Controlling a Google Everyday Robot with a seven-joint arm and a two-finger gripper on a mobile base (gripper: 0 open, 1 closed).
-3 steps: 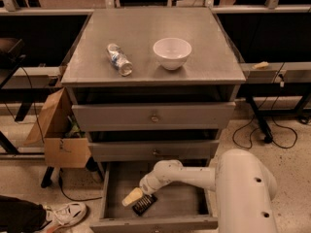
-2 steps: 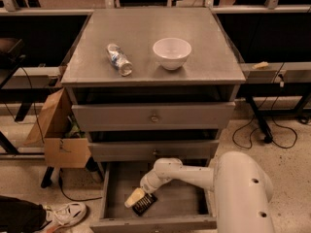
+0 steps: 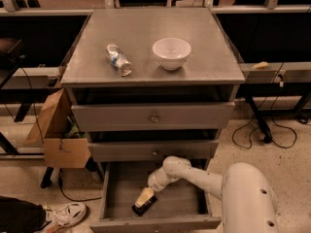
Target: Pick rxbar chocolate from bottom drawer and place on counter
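The bottom drawer [image 3: 116,193] stands pulled open below two partly open drawers. On its grey floor lies the rxbar chocolate [image 3: 147,206], a small black bar, towards the front middle. My white arm reaches down into the drawer from the right, and the gripper [image 3: 143,198] with its pale fingers sits right on top of the bar. The bar's far end is covered by the fingers. The counter [image 3: 146,33] is the wide grey top of the cabinet above.
On the counter lie a silver can on its side and a white bowl [image 3: 171,52]. A cardboard box [image 3: 56,135] stands left of the cabinet, a shoe [image 3: 63,214] at bottom left, cables on the floor at right.
The gripper has shifted slightly within the drawer and stays over the bar; the bar has not visibly moved.
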